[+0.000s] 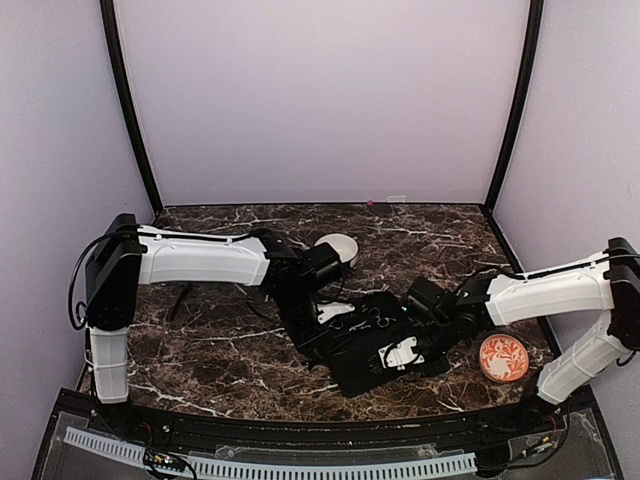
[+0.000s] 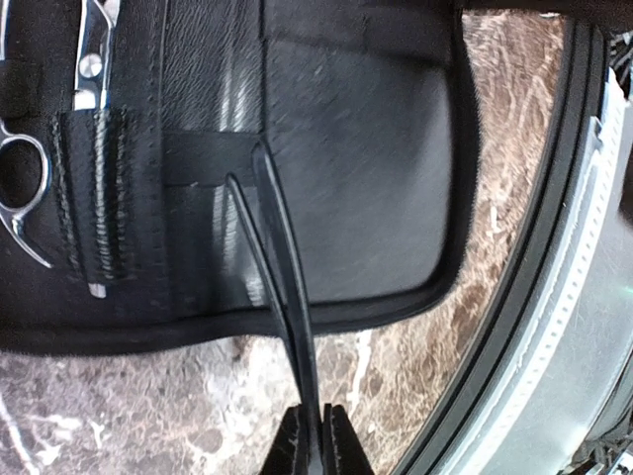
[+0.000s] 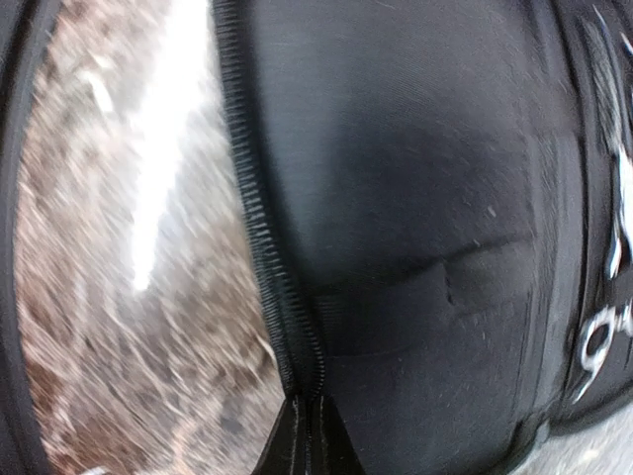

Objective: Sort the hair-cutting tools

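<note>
— Clip [image 2: 287,287] where?
— Pinched in left gripper [image 2: 315,430], tips over case [image 2: 376,178], at the elastic band [image 2: 208,158], near scissors [image 2: 89,67].
— Right gripper [image 3: 309,435]?
— Pressed together at the zipper [image 3: 262,247].
— Advice?
— Slide straight under the band, slowly, without tilting; hold case flat.

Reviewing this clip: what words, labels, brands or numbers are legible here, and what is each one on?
No text can be read in any view.
black case: pale marks near its right edge, too blurred to tell whether they are lettering.
orange disc: white swirl pattern only, no letters.
white tag at the table's far edge: too small to read.
</note>
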Motion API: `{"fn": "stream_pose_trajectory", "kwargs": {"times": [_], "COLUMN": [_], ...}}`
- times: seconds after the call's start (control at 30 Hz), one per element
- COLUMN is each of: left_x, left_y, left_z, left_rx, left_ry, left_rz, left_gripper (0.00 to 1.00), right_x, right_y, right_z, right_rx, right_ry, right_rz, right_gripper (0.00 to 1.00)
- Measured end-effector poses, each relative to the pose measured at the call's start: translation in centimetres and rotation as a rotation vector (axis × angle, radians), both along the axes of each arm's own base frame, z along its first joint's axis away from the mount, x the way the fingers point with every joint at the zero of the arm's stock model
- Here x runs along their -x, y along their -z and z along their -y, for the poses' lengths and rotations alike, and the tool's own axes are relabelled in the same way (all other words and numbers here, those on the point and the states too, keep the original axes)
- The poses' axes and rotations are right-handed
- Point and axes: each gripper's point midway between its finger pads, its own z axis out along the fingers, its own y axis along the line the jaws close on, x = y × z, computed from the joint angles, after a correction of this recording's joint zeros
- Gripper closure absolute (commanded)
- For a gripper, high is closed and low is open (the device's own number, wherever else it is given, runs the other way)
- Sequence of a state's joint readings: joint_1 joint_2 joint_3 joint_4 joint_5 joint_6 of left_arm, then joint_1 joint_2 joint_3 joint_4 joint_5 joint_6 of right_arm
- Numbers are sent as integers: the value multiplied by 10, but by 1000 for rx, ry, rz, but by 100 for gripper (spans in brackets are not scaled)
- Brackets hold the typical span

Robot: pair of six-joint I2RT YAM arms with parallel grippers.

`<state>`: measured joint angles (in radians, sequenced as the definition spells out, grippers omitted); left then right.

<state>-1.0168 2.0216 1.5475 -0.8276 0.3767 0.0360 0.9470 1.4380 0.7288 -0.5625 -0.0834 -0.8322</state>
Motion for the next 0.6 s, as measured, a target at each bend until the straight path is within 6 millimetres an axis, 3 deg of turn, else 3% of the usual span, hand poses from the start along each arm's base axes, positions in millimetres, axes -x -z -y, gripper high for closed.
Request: {"fn": "stream_pose_trajectory", "kwargs": {"times": [0.2, 0.4, 0.47, 0.6], "left_x": [2, 2, 0, 0], "left_y": [-8, -8, -12, -16], "left_z": [-6, -12, -7, 4], "left_rx": [4, -19, -13, -4], "left_ry": [53, 98, 110, 137], "left_rz": [21, 37, 43, 62], "left_gripper": [99, 99, 99, 99], "right_x": [24, 26, 25, 7], "right_y": [-4, -7, -21, -71], "right_z": [-23, -22, -20, -18], "right_rx": [-26, -24, -54, -190], "right_ry": [-58, -27, -16, 46], "right_rz": [-25, -25, -7, 63], "right_gripper": [100, 70, 64, 62]}}
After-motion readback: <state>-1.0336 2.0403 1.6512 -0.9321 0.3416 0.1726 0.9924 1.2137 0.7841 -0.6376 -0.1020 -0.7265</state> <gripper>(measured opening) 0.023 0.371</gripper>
